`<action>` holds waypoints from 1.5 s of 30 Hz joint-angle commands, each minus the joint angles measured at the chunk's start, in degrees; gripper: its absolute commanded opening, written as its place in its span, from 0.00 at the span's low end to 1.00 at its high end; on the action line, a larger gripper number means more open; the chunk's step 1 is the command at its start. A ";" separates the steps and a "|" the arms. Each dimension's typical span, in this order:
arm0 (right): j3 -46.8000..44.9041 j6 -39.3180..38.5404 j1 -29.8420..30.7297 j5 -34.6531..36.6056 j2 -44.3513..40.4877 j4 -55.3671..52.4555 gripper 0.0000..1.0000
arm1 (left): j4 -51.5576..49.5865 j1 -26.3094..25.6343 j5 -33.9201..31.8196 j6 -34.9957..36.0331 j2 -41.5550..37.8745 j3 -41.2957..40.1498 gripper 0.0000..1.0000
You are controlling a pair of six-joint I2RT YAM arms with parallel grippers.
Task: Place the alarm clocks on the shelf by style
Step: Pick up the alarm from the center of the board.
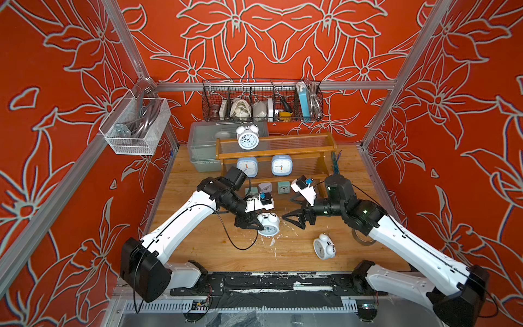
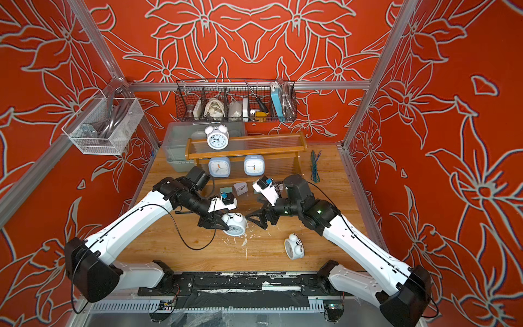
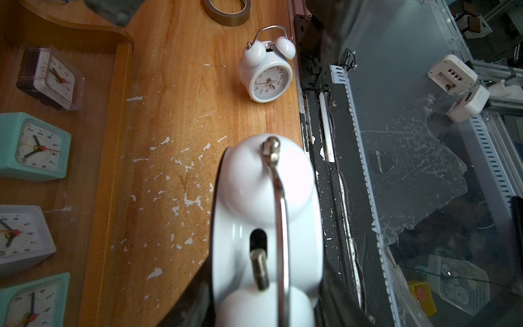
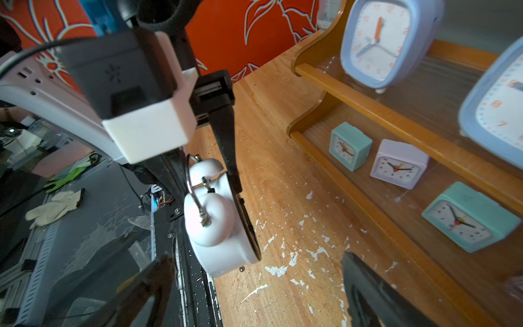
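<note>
Bright, even light floods both top views: the red walls (image 1: 56, 113) glow saturated, and the wooden table (image 1: 283, 254) toward 6 o'clock carries only faint, soft shadows. Wide-angle bend is strong here, the frame posts (image 1: 402, 73) leaning outward at 11 and 1 o'clock, and the wall pattern picks up bluish fringes at 3 and 9 o'clock. Over to the left wrist view: the held twin-bell clock (image 3: 266, 226) sits right at the lens, soft and nearly blown out white, while the loose twin-bell clock (image 3: 266, 73) beyond reads crisp. In the right wrist view the light-blue clocks (image 4: 376, 42) look hazy and washed
</note>
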 commanded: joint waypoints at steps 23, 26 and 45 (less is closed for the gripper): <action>-1.96 -2.28 7.97 -1.37 4.59 5.02 0.79 | -1.91 1.15 6.21 -1.52 -1.98 2.24 0.37; -2.23 -2.21 8.31 -1.27 5.31 5.45 0.78 | -1.92 1.33 6.52 -1.50 -2.26 2.09 0.37; -2.88 -2.29 8.67 -0.65 6.12 7.13 0.61 | -1.82 1.93 7.49 -1.23 -2.45 1.28 0.37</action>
